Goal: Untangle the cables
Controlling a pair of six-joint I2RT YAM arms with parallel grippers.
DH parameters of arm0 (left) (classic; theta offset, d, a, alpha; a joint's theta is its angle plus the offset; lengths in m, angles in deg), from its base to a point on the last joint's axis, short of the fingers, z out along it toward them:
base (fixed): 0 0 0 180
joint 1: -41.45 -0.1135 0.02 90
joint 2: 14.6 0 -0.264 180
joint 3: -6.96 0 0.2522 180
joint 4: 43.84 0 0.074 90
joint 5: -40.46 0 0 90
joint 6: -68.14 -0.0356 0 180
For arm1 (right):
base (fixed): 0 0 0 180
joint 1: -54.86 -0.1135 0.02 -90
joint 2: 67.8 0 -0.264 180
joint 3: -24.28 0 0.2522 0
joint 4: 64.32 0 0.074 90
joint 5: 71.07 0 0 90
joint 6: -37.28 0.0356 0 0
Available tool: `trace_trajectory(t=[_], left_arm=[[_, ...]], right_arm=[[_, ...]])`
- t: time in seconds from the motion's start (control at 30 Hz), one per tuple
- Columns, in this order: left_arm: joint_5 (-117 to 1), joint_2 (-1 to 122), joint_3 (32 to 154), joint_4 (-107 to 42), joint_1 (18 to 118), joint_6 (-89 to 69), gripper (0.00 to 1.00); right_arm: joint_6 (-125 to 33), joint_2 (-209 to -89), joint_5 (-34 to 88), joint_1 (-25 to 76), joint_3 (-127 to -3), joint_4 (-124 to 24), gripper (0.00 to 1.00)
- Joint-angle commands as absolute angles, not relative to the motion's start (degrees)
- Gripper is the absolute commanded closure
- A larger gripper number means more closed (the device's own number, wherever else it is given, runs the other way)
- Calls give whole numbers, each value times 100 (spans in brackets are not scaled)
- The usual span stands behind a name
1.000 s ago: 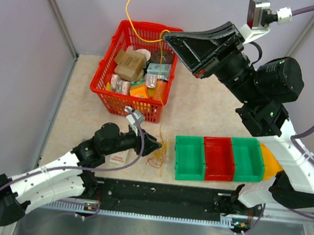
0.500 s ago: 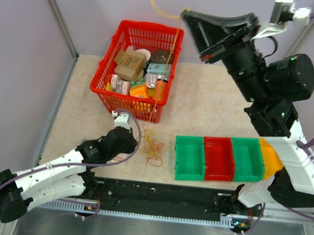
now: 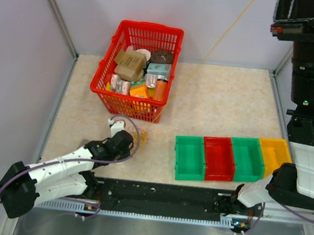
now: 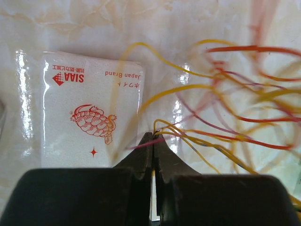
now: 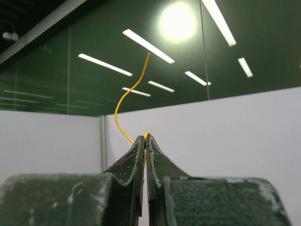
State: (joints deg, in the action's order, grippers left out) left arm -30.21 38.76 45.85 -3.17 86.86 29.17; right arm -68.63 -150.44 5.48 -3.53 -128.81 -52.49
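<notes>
Lower left of the top view: L arm lies low on the table. The left gripper is clenched tip-to-tip on a few strands of the cables, which fan out to the right in its wrist view. White turtle packet lies flat at left, a loop across its corner. Red basket sits upper centre. One yellow strand runs taut, diag. up to the top edge. The right gripper, raised high, pinches it, free end curling above the tips. Four bins lower right.
</notes>
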Motion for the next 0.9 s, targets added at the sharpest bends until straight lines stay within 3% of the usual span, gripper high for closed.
trace_trajectory(t=[0.0,0.4,0.47,0.63,0.77,0.87], left_arm=[[-3030,3901,4455,-363,8663,3034,100],[-3108,3867,4436,-459,8619,2896,100],[-3406,3700,4463,-757,8619,2650,100],[-3785,3129,4735,-1119,8619,2157,100],[-3768,2900,5104,-751,8619,2024,100],[-3908,2470,5289,-671,8619,1901,100]], right_arm=[[-7820,-15033,987,-394,-13370,-6346,100],[-8691,-15201,1727,-394,-13610,-7157,100],[-8613,-14965,1281,-385,-13015,-7051,100],[-7999,-13927,654,-394,-10114,-7359,100],[-6805,-13908,907,-385,-9943,-6587,100],[-5935,-14179,1706,-385,-10582,-5998,100]])
